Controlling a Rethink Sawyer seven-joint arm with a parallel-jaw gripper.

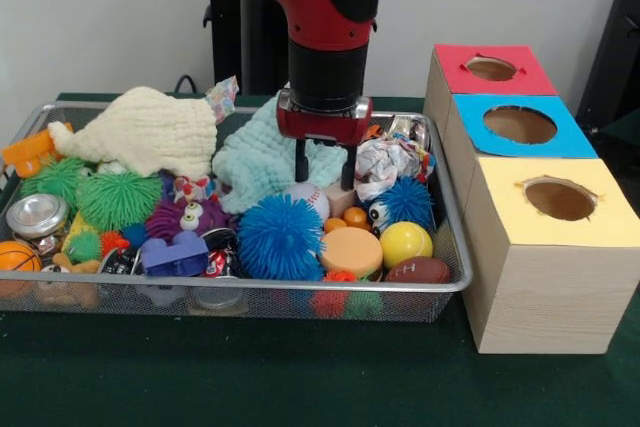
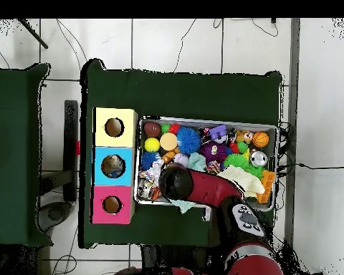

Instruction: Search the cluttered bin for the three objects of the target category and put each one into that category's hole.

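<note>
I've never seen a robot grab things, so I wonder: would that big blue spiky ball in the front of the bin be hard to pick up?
The blue spiky ball looks soft and rubbery, so its spikes would probably bend under the gripper. Being round, it may roll if nudged, though crowding neighbours like the orange disc should check that.

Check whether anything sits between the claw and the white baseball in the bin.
Nothing visible covers the baseball; the open claw hangs just above it. The blue spiky ball crowds its front and the teal cloth lies behind.

Green table (image 1: 250, 377) bearing mesh bin (image 1: 300, 299), wooden box (image 1: 545, 292)
</note>
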